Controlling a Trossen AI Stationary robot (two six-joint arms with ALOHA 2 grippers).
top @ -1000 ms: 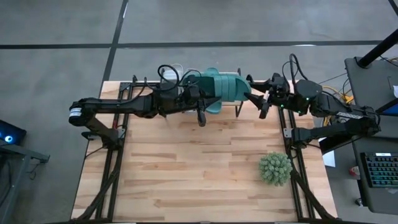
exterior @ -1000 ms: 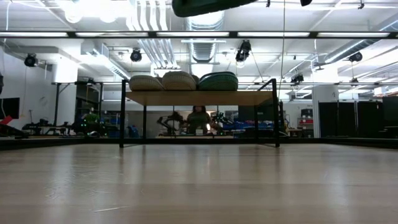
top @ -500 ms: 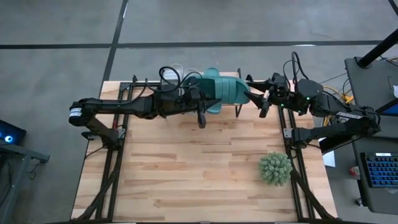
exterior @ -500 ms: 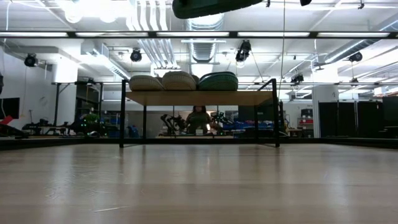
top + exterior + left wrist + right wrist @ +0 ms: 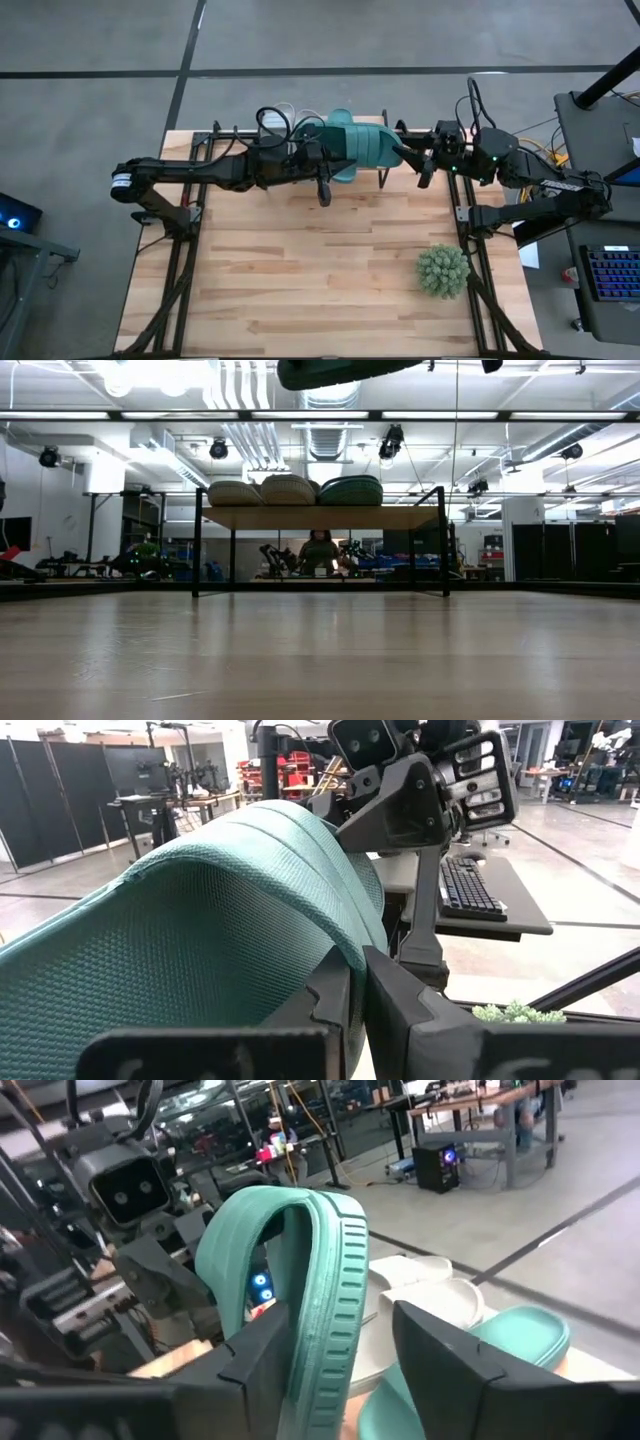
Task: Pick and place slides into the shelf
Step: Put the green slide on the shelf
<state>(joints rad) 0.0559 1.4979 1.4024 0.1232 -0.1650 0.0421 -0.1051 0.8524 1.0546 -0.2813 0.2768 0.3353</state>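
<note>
Light, soft teal foam slide sandal [image 5: 310, 1280]: left tool [image 5: 355, 990] pinches its ribbed strap; right tool [image 5: 340, 1350] straddles its stiffer sole edge, not yet clamped.

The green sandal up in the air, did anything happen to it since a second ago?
The right gripper turned a little in place and its fingers have begun closing around the sandal's edge. The left gripper stays shut on the sandal and has not moved. The three sandals on the shelf and the plant ball are where they were.
</note>
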